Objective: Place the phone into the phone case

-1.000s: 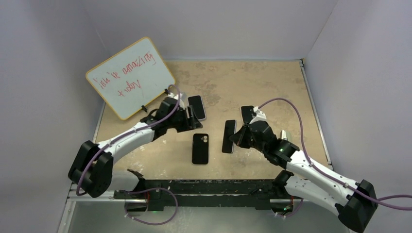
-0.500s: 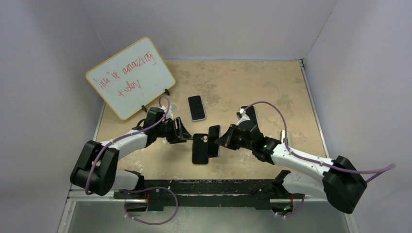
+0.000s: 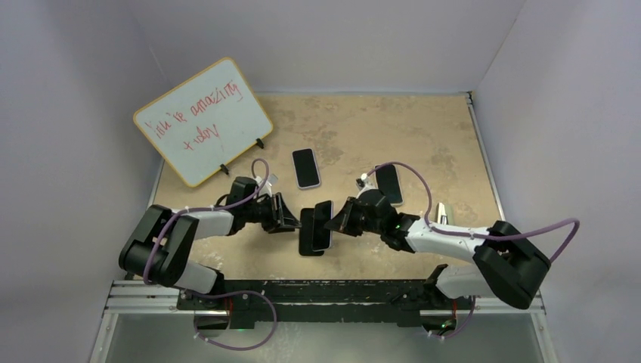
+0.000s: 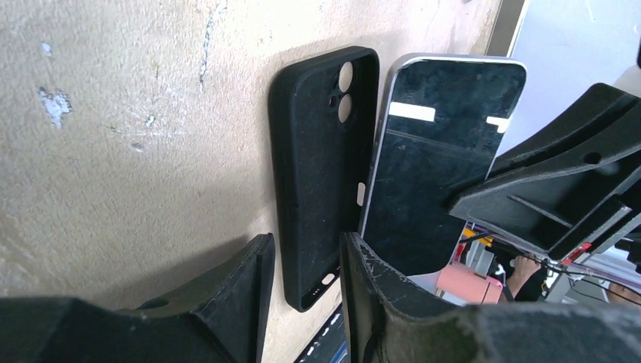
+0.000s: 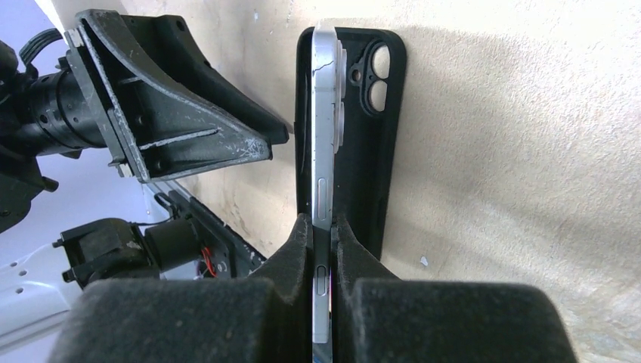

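Phone (image 5: 325,113) edgewise in low right gripper (image 5: 323,227)

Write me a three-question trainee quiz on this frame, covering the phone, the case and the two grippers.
1. True or false: the right gripper is shut on the phone, pinching its front and back faces.
2. The phone case is: A) lying flat on the table; B) lifted by a gripper; C) already wrapped around the phone.
3. Which gripper's fingers are beside one long edge of the phone case?
Key: 1 true; 2 A; 3 the left gripper.
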